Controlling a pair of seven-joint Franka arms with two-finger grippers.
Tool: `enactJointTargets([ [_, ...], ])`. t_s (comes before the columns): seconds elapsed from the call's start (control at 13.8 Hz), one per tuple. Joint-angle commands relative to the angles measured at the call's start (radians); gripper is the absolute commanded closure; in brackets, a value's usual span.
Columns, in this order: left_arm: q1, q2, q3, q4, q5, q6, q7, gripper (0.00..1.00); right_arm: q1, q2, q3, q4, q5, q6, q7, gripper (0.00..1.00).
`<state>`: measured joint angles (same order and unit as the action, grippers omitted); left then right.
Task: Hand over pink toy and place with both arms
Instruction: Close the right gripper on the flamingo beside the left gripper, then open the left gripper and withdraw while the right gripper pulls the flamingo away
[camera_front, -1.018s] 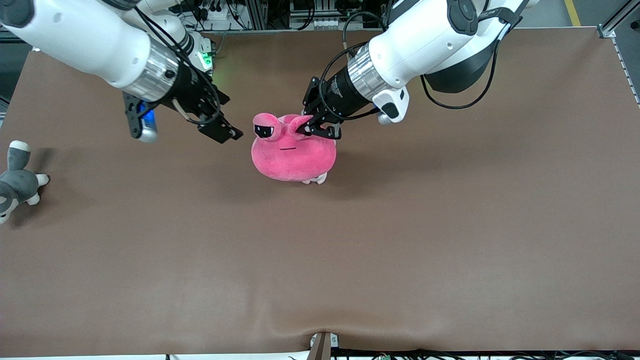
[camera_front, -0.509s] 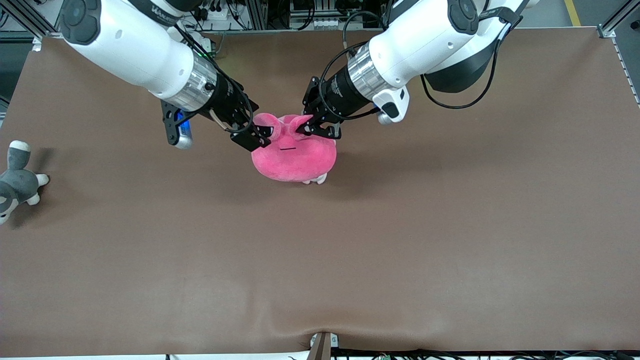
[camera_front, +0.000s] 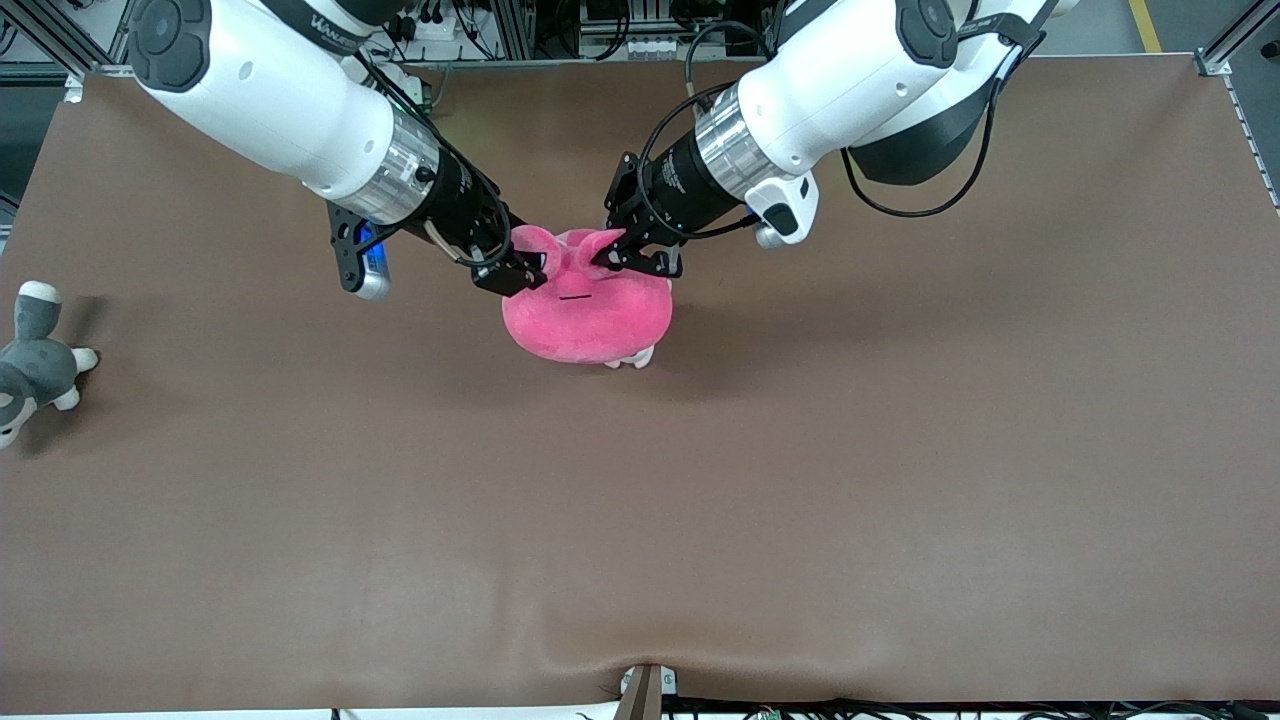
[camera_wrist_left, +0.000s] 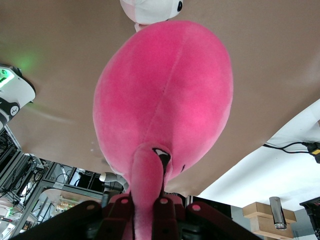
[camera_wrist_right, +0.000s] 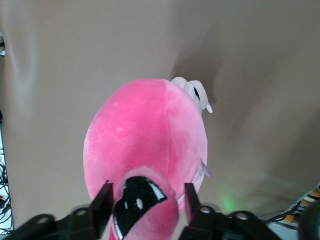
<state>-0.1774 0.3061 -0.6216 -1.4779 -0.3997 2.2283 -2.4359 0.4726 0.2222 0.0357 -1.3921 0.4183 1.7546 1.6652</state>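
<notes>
The pink toy (camera_front: 587, 312), a round hot-pink plush, hangs over the middle of the table. My left gripper (camera_front: 628, 262) is shut on one of its eye stalks (camera_wrist_left: 146, 172); the stalk is pinched flat between the fingers (camera_wrist_left: 120, 210). My right gripper (camera_front: 515, 275) has come to the toy's other bulging eye (camera_wrist_right: 137, 200). Its two fingers (camera_wrist_right: 102, 205) stand on either side of that eye, with a small gap showing on one side. The toy's body (camera_wrist_right: 145, 135) hangs below both grippers.
A small pale pink-and-white puppy plush (camera_front: 632, 357) peeks out under the pink toy on the brown table (camera_front: 900, 450). A grey-and-white plush animal (camera_front: 35, 362) lies at the right arm's end of the table.
My right arm swung in from its end of the table to the toy; its fingers went around the free eye and narrowed. The left arm and the toy stayed still.
</notes>
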Motion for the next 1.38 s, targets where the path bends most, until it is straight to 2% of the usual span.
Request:
enactJointTargets([
  [0.0,-0.007,0.001,0.0,0.018,-0.018,0.005,-0.018,1.0,0.023,0.005,-0.01,0.018,0.008,0.016,0.018,1.0],
  [0.07,-0.007,0.001,0.0,0.016,-0.018,0.005,-0.018,1.0,0.023,0.005,-0.01,0.019,0.011,0.023,0.019,1.0],
  [0.15,-0.005,-0.001,0.0,0.016,-0.011,0.004,-0.018,0.95,0.023,0.005,-0.01,0.021,0.013,0.025,0.019,1.0],
  [0.44,0.009,-0.007,0.002,0.016,-0.007,0.001,-0.012,0.01,0.009,0.003,-0.01,0.028,0.016,0.025,0.018,1.0],
  [0.58,0.015,-0.024,0.009,0.018,0.01,-0.019,-0.009,0.0,0.0,0.003,-0.014,0.038,0.017,0.023,0.008,1.0],
  [0.8,0.082,-0.091,0.026,0.018,0.142,-0.154,0.03,0.0,-0.073,0.0,-0.016,0.053,0.022,0.01,-0.015,1.0],
  [0.95,0.136,-0.12,0.026,0.018,0.199,-0.24,0.186,0.0,-0.133,0.0,-0.016,0.053,0.033,-0.038,-0.111,1.0],
  [1.31,0.393,-0.122,0.028,0.01,0.219,-0.41,0.722,0.0,-0.368,0.006,-0.017,0.039,0.034,-0.199,-0.453,1.0],
])
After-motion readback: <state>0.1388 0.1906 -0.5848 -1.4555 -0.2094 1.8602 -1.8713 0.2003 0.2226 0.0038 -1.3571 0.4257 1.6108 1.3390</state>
